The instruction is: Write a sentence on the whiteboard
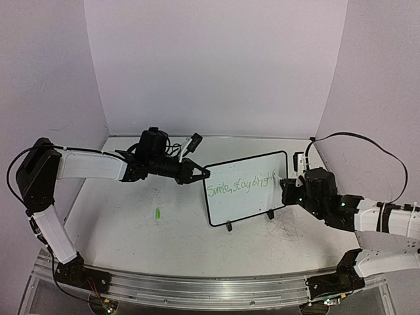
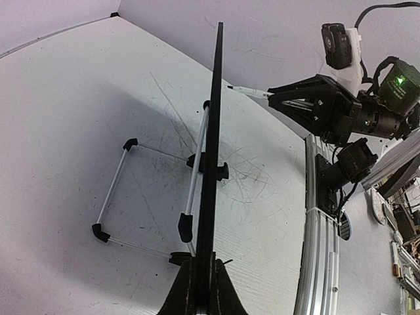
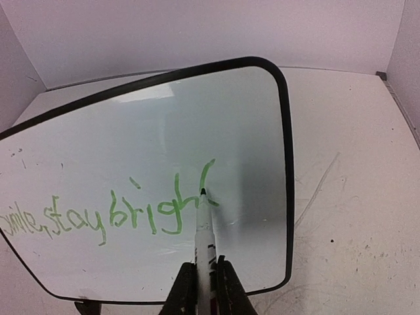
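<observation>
The whiteboard (image 1: 252, 205) stands tilted on its black feet at the table's middle right. Green handwriting, the sentence (image 1: 239, 186), runs across it and reads "Smile, stay bright" (image 3: 118, 216). My left gripper (image 1: 202, 174) is shut on the board's left edge; in the left wrist view the board (image 2: 213, 131) shows edge-on between the jaws of that gripper (image 2: 203, 266). My right gripper (image 3: 204, 266) is shut on a white marker (image 3: 203, 230). The marker's tip rests on the board at the last letter. In the top view the right gripper (image 1: 290, 190) sits at the board's right edge.
A small green cap (image 1: 158, 213) lies on the table left of the board. Grey scribbles (image 1: 289, 230) mark the tabletop near the right arm. The board's wire stand (image 2: 111, 197) reaches out behind it. An aluminium rail (image 1: 210, 289) runs along the near edge; walls close the back and sides.
</observation>
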Controlling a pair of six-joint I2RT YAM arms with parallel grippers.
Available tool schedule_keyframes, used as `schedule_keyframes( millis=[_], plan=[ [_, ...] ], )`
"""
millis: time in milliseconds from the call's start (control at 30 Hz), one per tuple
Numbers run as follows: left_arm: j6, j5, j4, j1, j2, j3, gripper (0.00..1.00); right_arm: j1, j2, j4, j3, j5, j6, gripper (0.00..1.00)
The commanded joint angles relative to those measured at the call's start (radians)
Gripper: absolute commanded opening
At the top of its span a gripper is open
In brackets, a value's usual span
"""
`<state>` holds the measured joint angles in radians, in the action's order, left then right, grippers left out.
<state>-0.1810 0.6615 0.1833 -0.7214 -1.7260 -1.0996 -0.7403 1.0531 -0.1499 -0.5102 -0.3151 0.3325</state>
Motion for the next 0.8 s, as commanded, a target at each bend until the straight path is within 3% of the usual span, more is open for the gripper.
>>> schedule_keyframes(
  millis=[0, 567, 767],
  plan=[
    [0.044, -0.010, -0.041, -0.010, 0.028, -0.021, 0.00, 0.003, 0.008, -0.050, -0.018, 0.003, -0.042, 0.00],
    [0.046, -0.009, -0.042, -0.010, 0.032, -0.020, 0.00, 0.005, 0.070, -0.088, -0.034, -0.015, -0.053, 0.00],
    [0.046, -0.012, -0.042, -0.010, 0.032, -0.019, 0.00, 0.005, 0.073, -0.037, -0.049, -0.094, -0.005, 0.00]
  ],
)
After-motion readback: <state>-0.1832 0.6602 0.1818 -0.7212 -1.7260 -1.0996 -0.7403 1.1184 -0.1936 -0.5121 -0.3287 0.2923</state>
